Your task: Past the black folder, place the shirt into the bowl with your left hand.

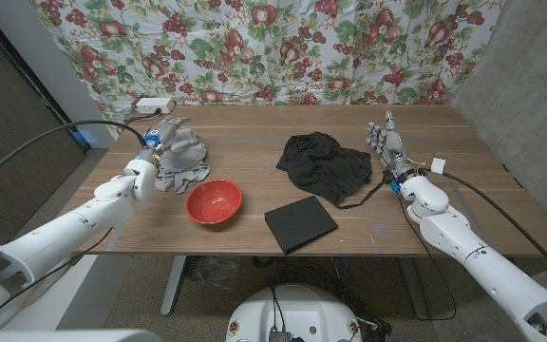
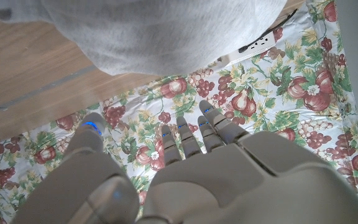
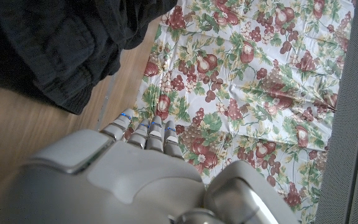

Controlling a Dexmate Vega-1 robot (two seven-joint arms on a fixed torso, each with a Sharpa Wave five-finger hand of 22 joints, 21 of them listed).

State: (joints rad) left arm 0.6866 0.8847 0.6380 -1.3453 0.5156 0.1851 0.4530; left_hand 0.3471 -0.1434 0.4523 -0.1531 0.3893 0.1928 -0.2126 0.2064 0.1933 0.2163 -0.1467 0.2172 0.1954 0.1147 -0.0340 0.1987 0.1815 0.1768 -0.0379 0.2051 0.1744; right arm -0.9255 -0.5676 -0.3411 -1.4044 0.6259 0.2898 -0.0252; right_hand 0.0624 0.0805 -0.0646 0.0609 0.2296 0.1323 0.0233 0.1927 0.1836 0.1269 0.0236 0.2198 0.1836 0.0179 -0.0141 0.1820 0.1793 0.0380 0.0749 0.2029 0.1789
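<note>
On the table's left part, toward the far edge, lies the grey shirt (image 1: 180, 155), crumpled in a heap on the wood. Left hand (image 1: 155, 144) sits at the shirt's left edge, touching or just beside the cloth; from the head view I cannot tell whether the fingers grip any fabric. Left wrist view: fingers (image 2: 180, 138) extended and apart, nothing between them, grey shirt (image 2: 160, 34) beyond the fingertips, apart from them. Reading: left hand released, holding nothing.

Red bowl (image 1: 214, 200) stands just beside the shirt on the near side, upright, with nothing visible inside. Black folder (image 1: 299, 224) lies flat to the right of the bowl, near the table's front edge, turned at an angle.

Black garment (image 1: 326, 165) lies bunched at mid-table, past the folder. Right hand (image 1: 388, 144) stands upright just beside the garment's right edge, fingers straight and pointing away from the robot, grasping nothing. Right wrist view agrees: fingers (image 3: 148, 132) straight, black garment (image 3: 55, 50) close by but not held.

Floral cloth (image 1: 273, 47) hangs behind the wooden table (image 1: 425, 123). White power strip (image 1: 154, 104) rests at the far left corner.
</note>
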